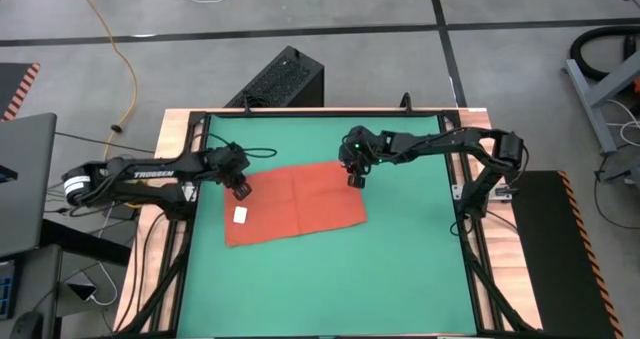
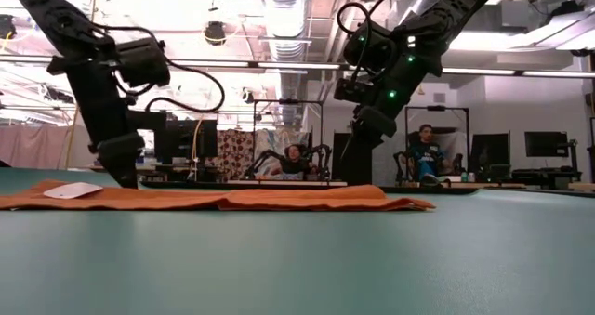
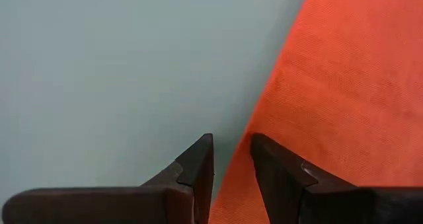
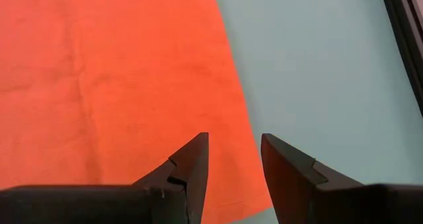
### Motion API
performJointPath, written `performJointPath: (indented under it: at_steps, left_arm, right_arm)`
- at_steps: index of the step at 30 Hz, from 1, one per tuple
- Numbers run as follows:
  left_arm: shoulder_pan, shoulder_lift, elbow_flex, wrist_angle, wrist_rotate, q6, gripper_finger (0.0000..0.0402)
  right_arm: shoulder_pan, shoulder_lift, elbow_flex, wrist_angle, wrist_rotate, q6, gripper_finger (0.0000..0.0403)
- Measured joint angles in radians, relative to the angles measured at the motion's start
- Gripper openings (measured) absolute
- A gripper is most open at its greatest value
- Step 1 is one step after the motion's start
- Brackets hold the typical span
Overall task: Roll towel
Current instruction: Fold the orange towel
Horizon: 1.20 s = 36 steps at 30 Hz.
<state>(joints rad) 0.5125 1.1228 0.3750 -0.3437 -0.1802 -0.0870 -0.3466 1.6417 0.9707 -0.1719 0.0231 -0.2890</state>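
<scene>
The orange-red towel (image 1: 295, 201) lies spread flat on the green mat (image 1: 400, 279), with its white tag (image 1: 240, 215) near its left edge. My left gripper (image 1: 241, 191) is open, pointing steeply down at the towel's far left corner. In the left wrist view its fingers (image 3: 231, 141) stand on either side of the towel's edge (image 3: 264, 118). My right gripper (image 1: 357, 181) is open over the far right corner. Its fingers (image 4: 234, 139) hover above the cloth's right edge (image 4: 238, 118). In the low view the towel (image 2: 232, 199) is a low flat strip. My left gripper comes at the towel's far left edge (image 3: 254, 138) from above, one finger over the cloth and one over the mat. Whether the fingertips touch the cloth, I cannot tell.
A black frame (image 1: 455, 179) borders the mat, and a black box (image 1: 285, 79) stands behind the far edge. A laptop (image 1: 20, 179) sits off the table's left. The mat's near half is bare green. People sit in the room beyond (image 2: 423, 152).
</scene>
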Motion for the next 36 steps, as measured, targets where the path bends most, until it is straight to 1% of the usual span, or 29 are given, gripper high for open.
performJointPath:
  at_steps: [5,8,10,11,13,16,19,23,28,30,32,33,36]
  left_arm:
    - [0.0,0.103,0.003,0.035,0.011,0.004,0.0092]
    - [-0.001,0.129,0.006,0.039,0.019,-0.021,0.0062]
    - [-0.002,0.129,0.006,0.04,0.027,-0.048,0.0025]
    - [-0.005,0.121,0.004,0.04,0.033,-0.064,0.0013]
    - [-0.016,0.101,-0.001,0.039,0.039,-0.099,0.0008]
    - [-0.056,0.081,-0.004,0.056,0.039,-0.193,0.0002]
    - [-0.116,0.081,-0.004,0.093,0.088,-0.284,0.0001]
    - [-0.215,0.083,-0.004,0.115,0.142,-0.423,0.0]
    - [-0.381,0.083,-0.004,0.127,0.166,-0.607,0.0]
    - [-0.456,0.083,-0.004,0.166,0.162,-0.697,0.0]
    - [-0.533,0.084,-0.005,0.243,0.154,-0.793,0.0]
    - [-0.574,0.085,-0.007,0.3,0.17,-0.833,0.0]
    - [-0.671,0.083,-0.005,0.534,0.17,-0.924,0.0]
  right_arm:
    - [0.009,0.0,0.0,-0.003,0.001,0.012,0.0159]
    - [0.014,0.0,0.0,-0.013,0.001,0.033,0.0159]
    - [0.021,0.0,0.0,-0.033,0.001,0.059,0.0159]
    - [0.026,0.0,0.0,-0.048,0.001,0.076,0.0159]
    - [0.046,0.0,0.0,-0.083,0.0,0.108,0.0159]
    - [0.099,0.0,0.0,-0.136,0.0,0.157,0.0159]
    - [0.175,0.0,0.0,-0.168,-0.002,0.211,0.0155]
    - [0.307,0.0,0.0,-0.157,-0.009,0.296,0.0144]
    - [0.467,0.0,0.0,-0.128,0.006,0.394,0.013]
    - [0.522,0.0,0.0,-0.112,0.025,0.44,0.0127]
    - [0.574,0.0,0.0,-0.092,0.07,0.483,0.0124]
    - [0.599,0.0,0.0,-0.084,0.096,0.5,0.0123]
    - [0.664,0.0,0.0,-0.062,0.183,0.554,0.0123]
